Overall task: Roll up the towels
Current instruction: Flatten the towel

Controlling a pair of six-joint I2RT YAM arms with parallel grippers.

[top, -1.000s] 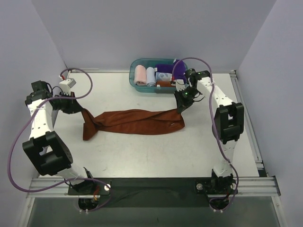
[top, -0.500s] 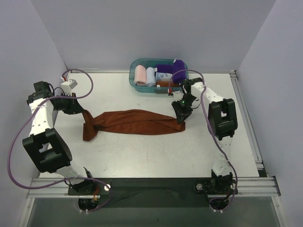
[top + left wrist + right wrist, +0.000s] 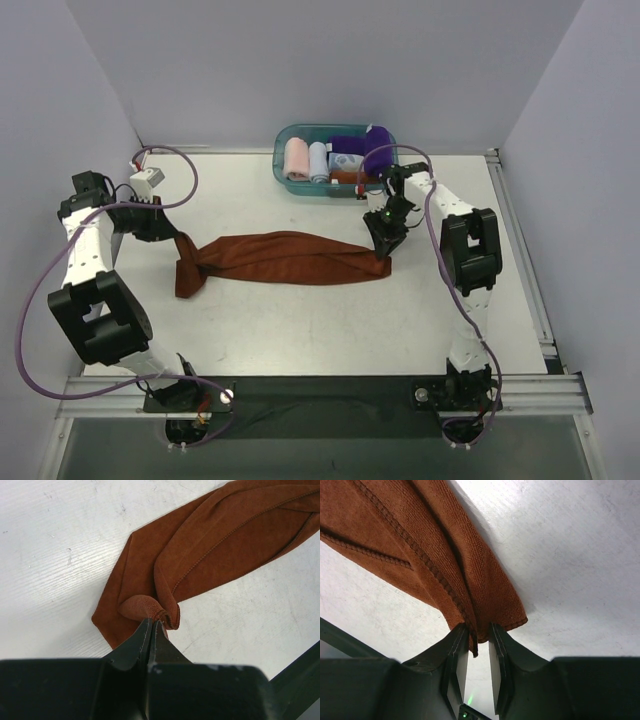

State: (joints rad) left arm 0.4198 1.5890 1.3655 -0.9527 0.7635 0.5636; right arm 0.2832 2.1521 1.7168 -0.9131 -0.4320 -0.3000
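The rust-brown towel [image 3: 280,258] lies bunched in a long strip across the table. My left gripper [image 3: 172,233] is shut on its left corner, which shows pinched in the left wrist view [image 3: 151,622], with the towel [image 3: 210,545] fanning away from it. My right gripper [image 3: 385,240] is at the strip's right end. In the right wrist view its jaws [image 3: 476,630] stand slightly apart, and the towel's [image 3: 420,540] hemmed edge hangs loosely between them. The purple towel [image 3: 372,150] sits rolled in the basket.
A teal basket [image 3: 282,160] stands at the back centre, holding rolled pink, pale blue and patterned cloths beside the purple towel. A metal rail [image 3: 320,388] runs along the table's near edge. Grey walls close in the left, back and right sides.
My right gripper has moved down and toward me with the towel's right end, which now lies lower. The left gripper has held still.
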